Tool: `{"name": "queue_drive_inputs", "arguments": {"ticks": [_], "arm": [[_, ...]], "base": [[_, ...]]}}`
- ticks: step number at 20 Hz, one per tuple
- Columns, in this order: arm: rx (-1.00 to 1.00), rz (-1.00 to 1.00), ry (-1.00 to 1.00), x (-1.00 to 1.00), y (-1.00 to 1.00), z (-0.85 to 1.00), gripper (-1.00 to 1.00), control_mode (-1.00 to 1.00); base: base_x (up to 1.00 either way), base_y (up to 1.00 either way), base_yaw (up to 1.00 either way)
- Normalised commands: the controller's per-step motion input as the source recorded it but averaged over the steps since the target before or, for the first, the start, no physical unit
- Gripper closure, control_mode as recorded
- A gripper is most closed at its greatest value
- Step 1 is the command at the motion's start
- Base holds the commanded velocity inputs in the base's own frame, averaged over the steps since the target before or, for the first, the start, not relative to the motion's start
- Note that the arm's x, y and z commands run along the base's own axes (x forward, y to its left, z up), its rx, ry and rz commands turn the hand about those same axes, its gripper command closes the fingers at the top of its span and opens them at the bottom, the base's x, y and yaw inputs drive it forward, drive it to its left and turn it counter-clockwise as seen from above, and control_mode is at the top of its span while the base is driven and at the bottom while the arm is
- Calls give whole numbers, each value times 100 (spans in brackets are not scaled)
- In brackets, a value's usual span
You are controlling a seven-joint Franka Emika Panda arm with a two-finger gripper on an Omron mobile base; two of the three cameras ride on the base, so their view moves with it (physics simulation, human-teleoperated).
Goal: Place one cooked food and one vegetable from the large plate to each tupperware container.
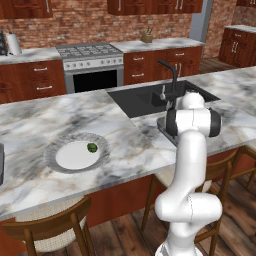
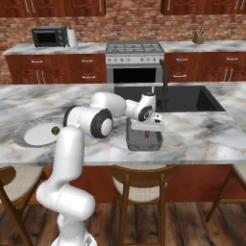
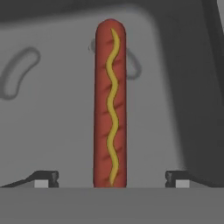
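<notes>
One reddish-brown sausage with a wavy yellow stripe lies on the floor of the dark grey tupperware container, which sits at the near counter edge just in front of the sink. Above it the gripper hangs with its fingertips spread wide, touching nothing. Far to the left, the large plate carries a small green ball.

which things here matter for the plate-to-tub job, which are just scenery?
Job: sausage lying in the tub under the open gripper; plate with the green ball.
Scenery: sink, faucet, stove, microwave, chairs.
</notes>
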Motion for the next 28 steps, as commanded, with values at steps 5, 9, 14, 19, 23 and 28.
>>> {"name": "queue_drive_inputs", "arguments": {"ticks": [5, 9, 14, 19, 23, 28], "arm": [[0, -1, 0, -36, 30, 82, -100, -100], [0, 0, 0, -59, 70, 100, -100, -100], [-5, -1, -2, -80, 97, 61, -100, -100], [-3, -6, 2, -48, 100, 33, -100, -100], [0, 0, 5, -16, 100, 0, -100, -100], [0, 5, 0, -27, 100, 1, -100, -100]], "base": [[0, 0, 0], [0, 0, 0], [0, 0, 0], [0, 0, 0], [0, 0, 0], [0, 0, 0]]}}
